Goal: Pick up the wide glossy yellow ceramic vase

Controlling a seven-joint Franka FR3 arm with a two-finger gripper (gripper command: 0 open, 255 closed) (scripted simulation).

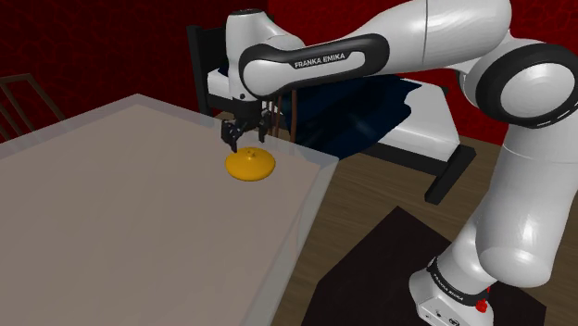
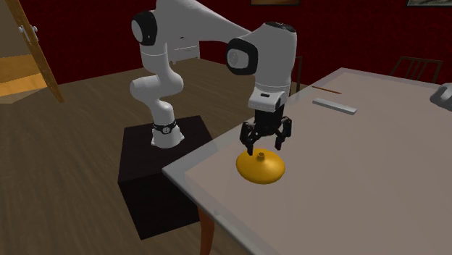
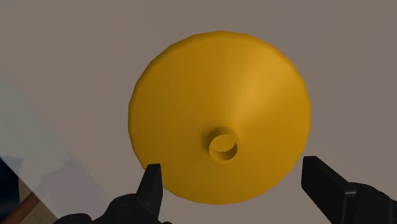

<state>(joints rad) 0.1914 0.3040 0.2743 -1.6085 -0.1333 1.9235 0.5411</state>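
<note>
The pincer [image 3: 233, 170] hangs spread just above the yellow vase [image 3: 219, 95] — the approach step, with nothing gripped yet. The vase sits squat near the edge of the grey surface [image 2: 362, 188]. Next, I judge, it should descend and close on the neck [image 3: 224, 145] — the body looks too broad.

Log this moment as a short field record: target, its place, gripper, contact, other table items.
target: yellow vase, wide low body, narrow neck, upright
place: on the grey table, near the edge on the stand's side
gripper: gripper open, just above the vase, fingers apart either side of the neck
contact: none apparent
other items: flat grey bar farther along the table
</note>
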